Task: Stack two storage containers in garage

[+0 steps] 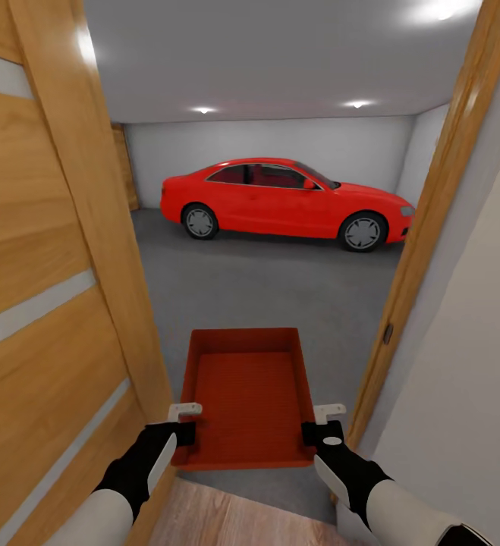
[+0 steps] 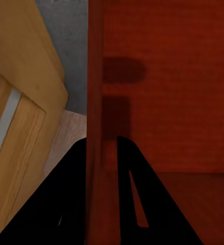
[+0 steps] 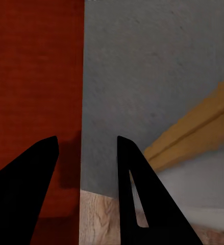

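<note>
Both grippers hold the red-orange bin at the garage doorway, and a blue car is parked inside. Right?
Nearly: the car is red, not blue, as the head view shows. The left gripper and right gripper do hold the red-orange rectangular plastic bin at the doorway.

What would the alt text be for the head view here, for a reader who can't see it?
Both grippers, left and right, hold a red-orange storage container by its side walls in a doorway. Beyond it lies a garage with a grey concrete floor, white walls and a parked red car. An orange-brown wooden door stands open on the left, the door frame on the right.
</note>
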`<state>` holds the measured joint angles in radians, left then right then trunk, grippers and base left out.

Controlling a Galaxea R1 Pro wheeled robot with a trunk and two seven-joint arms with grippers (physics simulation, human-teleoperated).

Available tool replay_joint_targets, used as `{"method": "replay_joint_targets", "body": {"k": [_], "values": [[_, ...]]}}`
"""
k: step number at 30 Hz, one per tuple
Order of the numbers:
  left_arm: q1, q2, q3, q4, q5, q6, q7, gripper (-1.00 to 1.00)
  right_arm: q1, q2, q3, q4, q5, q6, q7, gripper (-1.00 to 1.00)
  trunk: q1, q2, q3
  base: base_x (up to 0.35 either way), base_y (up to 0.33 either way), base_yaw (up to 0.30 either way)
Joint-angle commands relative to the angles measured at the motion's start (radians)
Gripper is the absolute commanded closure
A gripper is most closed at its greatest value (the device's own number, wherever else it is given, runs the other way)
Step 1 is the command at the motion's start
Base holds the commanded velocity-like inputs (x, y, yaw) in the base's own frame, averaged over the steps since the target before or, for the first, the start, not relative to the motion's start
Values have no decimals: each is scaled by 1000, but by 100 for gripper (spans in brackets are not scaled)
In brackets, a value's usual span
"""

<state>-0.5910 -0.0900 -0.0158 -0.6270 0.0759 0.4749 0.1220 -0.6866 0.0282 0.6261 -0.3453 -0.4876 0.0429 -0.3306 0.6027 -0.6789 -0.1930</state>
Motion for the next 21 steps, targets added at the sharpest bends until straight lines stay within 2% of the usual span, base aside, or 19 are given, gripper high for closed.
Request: {"method": "replay_joint_targets", "body": {"k": [1,12,15,21], "values": [[-1,0,8,-2,-31,-2,33,100,-1,20,3,-1,-17,5,-8,100,1,-1,-2,164,215,-12],[-1,0,7,0,-31,-2,31,100,-1,19,3,-1,-17,5,-8,100,1,-1,-2,189,248,-2],[-1,0,7,-2,-31,-2,32,100,-1,20,3,-1,-17,5,-8,100,1,-1,-2,51,50,-87],[-1,0,7,-5,-31,-2,33,100,-1,20,3,-1,-17,5,-8,100,1,-1,-2,3,3,-222]]}}
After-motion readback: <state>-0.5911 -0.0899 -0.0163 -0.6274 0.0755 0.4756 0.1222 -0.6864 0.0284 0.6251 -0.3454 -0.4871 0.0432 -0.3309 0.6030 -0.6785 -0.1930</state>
